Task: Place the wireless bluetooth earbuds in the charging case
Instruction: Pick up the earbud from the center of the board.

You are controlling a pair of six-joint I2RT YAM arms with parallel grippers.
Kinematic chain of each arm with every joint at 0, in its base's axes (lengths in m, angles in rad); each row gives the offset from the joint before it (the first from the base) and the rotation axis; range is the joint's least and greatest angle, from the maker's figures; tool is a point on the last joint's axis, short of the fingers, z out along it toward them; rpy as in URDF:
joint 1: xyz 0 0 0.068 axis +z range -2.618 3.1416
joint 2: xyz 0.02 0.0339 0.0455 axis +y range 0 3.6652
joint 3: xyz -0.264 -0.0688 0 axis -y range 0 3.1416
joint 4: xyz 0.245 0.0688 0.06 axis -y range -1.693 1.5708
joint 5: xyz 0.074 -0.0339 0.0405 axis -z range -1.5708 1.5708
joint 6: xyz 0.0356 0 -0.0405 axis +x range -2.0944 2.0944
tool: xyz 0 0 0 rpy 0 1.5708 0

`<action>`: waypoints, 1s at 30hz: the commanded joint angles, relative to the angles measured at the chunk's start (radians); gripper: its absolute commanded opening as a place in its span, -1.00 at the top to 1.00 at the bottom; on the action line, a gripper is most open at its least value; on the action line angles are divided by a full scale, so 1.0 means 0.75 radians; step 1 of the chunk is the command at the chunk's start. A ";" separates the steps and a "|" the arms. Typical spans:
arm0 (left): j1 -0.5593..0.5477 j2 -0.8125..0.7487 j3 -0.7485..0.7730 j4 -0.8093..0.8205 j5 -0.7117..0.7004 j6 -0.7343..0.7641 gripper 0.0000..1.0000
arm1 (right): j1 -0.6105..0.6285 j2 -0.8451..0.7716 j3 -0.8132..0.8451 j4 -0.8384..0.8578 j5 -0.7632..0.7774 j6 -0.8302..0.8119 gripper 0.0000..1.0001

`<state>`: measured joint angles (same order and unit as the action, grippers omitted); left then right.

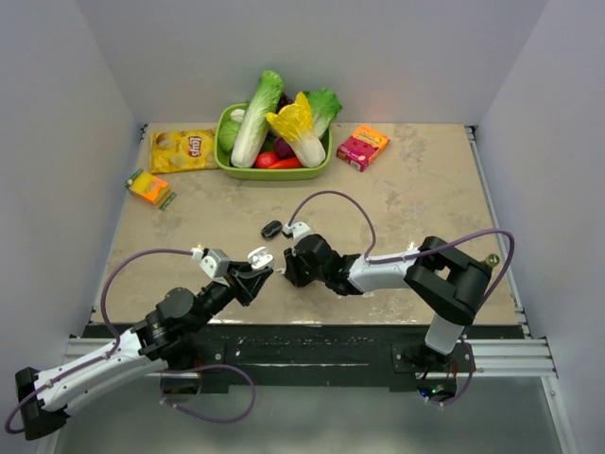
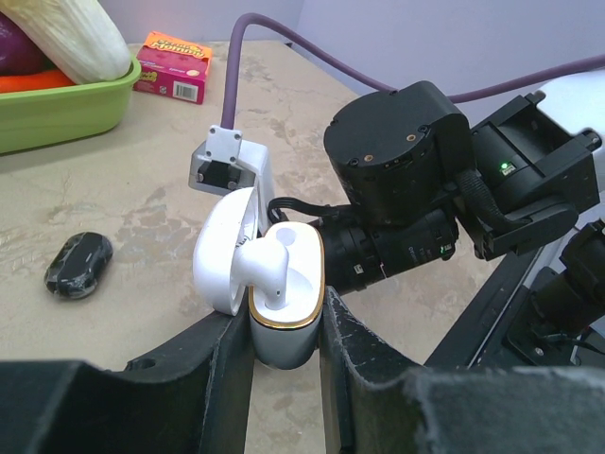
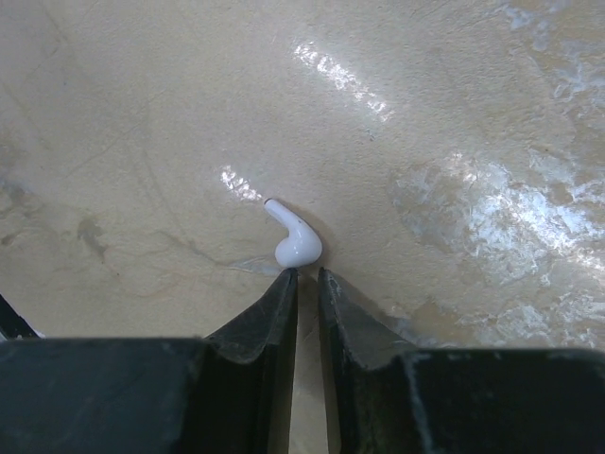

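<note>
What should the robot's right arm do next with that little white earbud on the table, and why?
Probably open the right end effector wider so it can slide around the earbud, which lies just past its nearly closed fingertips, not between them. The left end effector holds the open charging case ready.

This looks like a robot lab. Plain white walls stand around a table, and two robot arms are bolted to a metal rail.
</note>
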<state>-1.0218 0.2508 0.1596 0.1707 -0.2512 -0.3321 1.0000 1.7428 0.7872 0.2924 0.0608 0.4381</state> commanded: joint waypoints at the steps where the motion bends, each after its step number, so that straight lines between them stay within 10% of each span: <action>1: -0.002 0.001 0.006 0.051 -0.005 -0.011 1.00 | -0.010 -0.047 0.004 0.003 0.038 -0.009 0.59; 10: -0.002 -0.001 0.006 0.051 -0.003 -0.011 1.00 | -0.010 -0.143 -0.021 -0.040 0.119 -0.048 -0.05; 30: 0.000 -0.015 0.004 0.036 -0.003 -0.022 1.00 | -0.010 0.071 0.131 -0.061 0.085 -0.118 -0.09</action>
<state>-1.0218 0.2451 0.1596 0.1703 -0.2508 -0.3336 0.9943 1.7779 0.8593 0.2485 0.1352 0.3664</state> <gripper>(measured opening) 0.340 0.565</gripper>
